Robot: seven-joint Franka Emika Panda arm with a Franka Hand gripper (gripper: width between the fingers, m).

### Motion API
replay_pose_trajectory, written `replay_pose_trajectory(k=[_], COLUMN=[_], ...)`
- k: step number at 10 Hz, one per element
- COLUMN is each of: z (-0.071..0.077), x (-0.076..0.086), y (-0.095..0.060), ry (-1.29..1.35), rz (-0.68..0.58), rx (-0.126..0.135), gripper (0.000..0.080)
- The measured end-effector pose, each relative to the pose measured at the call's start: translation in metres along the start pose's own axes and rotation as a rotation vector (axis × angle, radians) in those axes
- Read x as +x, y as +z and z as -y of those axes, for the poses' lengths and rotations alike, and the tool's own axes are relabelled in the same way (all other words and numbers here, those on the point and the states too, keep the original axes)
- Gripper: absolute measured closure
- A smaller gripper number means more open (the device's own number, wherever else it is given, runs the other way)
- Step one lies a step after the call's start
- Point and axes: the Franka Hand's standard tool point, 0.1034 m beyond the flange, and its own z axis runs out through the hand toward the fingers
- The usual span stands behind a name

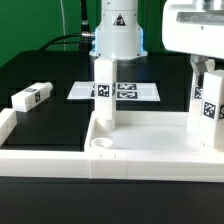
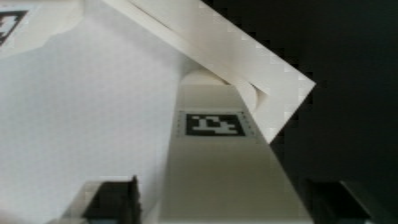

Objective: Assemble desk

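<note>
Fingers (image 2: pixel 116 200) are standing apart astride the upright leg (image 2: pixel 222 170), lower centre; lifting straight off is looking safest against tipping.

The exterior view is sitting low and close in front of the tabletop (image 1: pixel 60 150), looking level across the table (image 1: pixel 60 78) toward the arm's base (image 1: pixel 118 35). The wrist view is peering steeply down between the fingers (image 2: pixel 116 200), very near a tagged leg (image 2: pixel 222 175); both are taking in that upright leg and tabletop
</note>
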Motion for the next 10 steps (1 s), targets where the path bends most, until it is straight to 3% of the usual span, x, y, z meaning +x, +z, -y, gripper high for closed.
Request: replay_pose_trajectory(k=[1, 2, 3, 10], z=[0.0004, 0.0011, 0.002, 0.0029], x=[-0.0005, -0.0005, -0.0015, -0.0044], y=[-0.0003, -0.0013, -0.0022, -0.0013], ry=[-0.016, -0.129, -0.224, -0.811], rz=[0.001, -0.001, -0.001, -0.007], rx=[-0.001, -0.001, 0.001, -0.008], gripper=[0.0224, 0.0224, 0.0165, 0.0151])
